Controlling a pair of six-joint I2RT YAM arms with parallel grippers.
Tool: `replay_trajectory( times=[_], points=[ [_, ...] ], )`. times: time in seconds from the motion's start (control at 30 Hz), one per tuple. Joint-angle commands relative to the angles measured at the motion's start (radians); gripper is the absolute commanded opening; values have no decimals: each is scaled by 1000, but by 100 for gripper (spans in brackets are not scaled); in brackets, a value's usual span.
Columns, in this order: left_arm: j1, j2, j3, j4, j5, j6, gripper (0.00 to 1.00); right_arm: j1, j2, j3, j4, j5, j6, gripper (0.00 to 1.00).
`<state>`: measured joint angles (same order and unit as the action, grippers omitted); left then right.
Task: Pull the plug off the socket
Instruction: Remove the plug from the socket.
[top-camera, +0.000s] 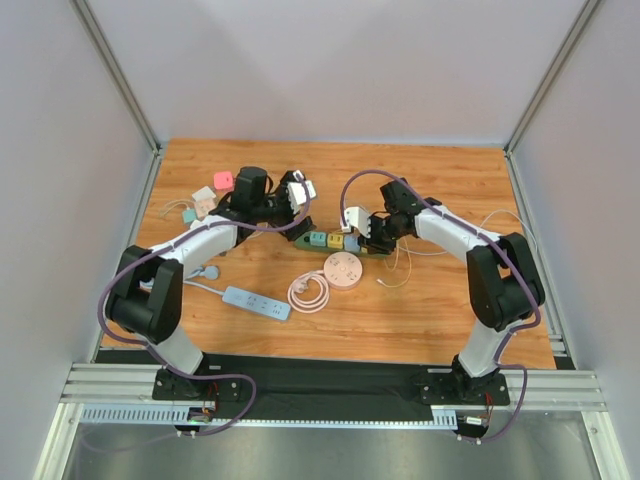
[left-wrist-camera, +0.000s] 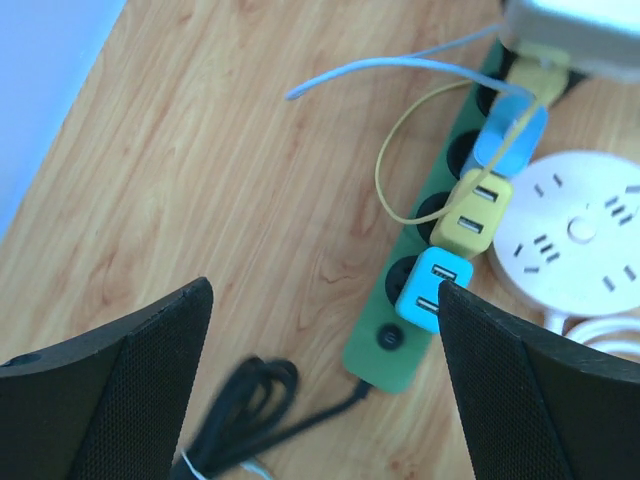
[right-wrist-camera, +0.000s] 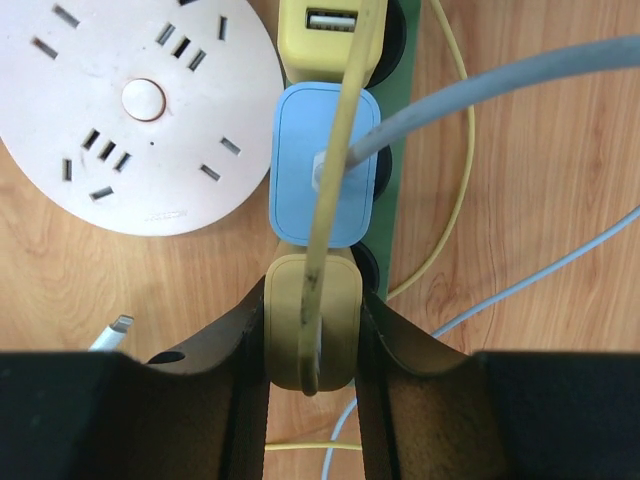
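The right gripper (right-wrist-camera: 312, 335) is clamping a pale yellow plug (right-wrist-camera: 312, 310) at the lower centre of the right wrist view. Its two fingers (right-wrist-camera: 243, 340) are pressing on the plug's left and right sides. A thin yellow cable (right-wrist-camera: 338, 170) is running up the frame from the plug, over a blue adapter (right-wrist-camera: 295, 170) that is sitting just above it. Both are lined up along the green power strip (right-wrist-camera: 402, 150). The plug is hiding its outlet, so it cannot be told whether the pins are seated or lifted out.

In the overhead view the strip is lying at the centre of the wooden table (top-camera: 430, 320), with the right gripper over its right end.

The left gripper (left-wrist-camera: 325, 300) is standing wide open and gripping nothing. Its dark fingers (left-wrist-camera: 110, 400) are filling the lower corners of the left wrist view. It is hovering over bare wood just left of the strip's lower end, where a teal USB adapter (left-wrist-camera: 433, 290) and a yellow USB adapter (left-wrist-camera: 471, 212) are sitting side by side. A black cord (left-wrist-camera: 250, 395) is curling at the bottom centre, leading off the strip.

A round white socket (top-camera: 343, 270) is lying just below the strip in the overhead view. A pale blue power strip (top-camera: 256, 302) is resting well apart at the lower left.
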<state>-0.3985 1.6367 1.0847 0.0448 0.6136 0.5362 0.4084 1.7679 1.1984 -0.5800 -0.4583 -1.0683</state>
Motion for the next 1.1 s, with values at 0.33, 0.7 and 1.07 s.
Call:
replay_trajectory(
  times=[0.33,0.7,1.07],
  points=[
    [-3,46,-66,-37,270,375,95,12,74,132,-90,-141,-225,0],
    [-68,176,133,-305,181,386,75,-3,87,159,-44,-164,-168,0],
    [-100,206,215,-450,91,400,67,-59,82,159,2,-243,-85,0]
  ],
)
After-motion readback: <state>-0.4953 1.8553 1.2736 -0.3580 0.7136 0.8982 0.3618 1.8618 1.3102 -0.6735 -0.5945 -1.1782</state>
